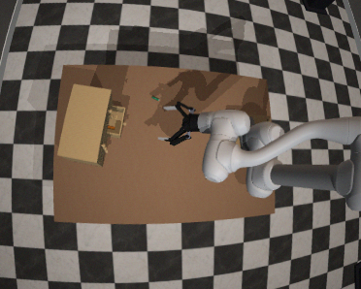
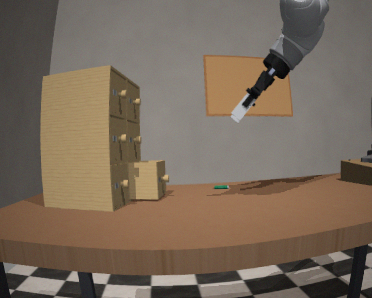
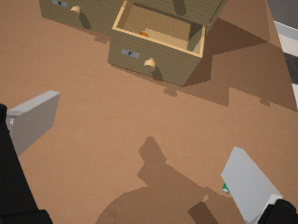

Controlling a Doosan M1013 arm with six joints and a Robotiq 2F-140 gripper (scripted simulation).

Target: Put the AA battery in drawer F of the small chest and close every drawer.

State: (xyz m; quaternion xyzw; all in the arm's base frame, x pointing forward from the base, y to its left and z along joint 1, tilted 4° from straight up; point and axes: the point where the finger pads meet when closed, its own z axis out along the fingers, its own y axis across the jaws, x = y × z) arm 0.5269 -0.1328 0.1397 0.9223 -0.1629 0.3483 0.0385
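Observation:
The small green AA battery (image 1: 154,98) (image 2: 220,187) lies on the brown table (image 1: 158,194) (image 2: 188,225), to the right of the chest; in the wrist view only its tip (image 3: 225,188) peeks out beside the right finger. The tan chest (image 1: 82,123) (image 2: 83,145) stands upright at the table's left. One bottom-row drawer (image 1: 116,121) (image 2: 148,179) (image 3: 160,30) is pulled out, with a small orange thing (image 3: 143,32) inside. I cannot read the drawer labels. My gripper (image 1: 164,123) (image 2: 239,112) (image 3: 144,137) is wide open and empty, high above the table, tilted toward the chest.
A low wooden block (image 2: 363,171) sits at the table's right edge near the arm's base. An orange board (image 2: 223,90) hangs on the back wall. Checkered floor surrounds the table.

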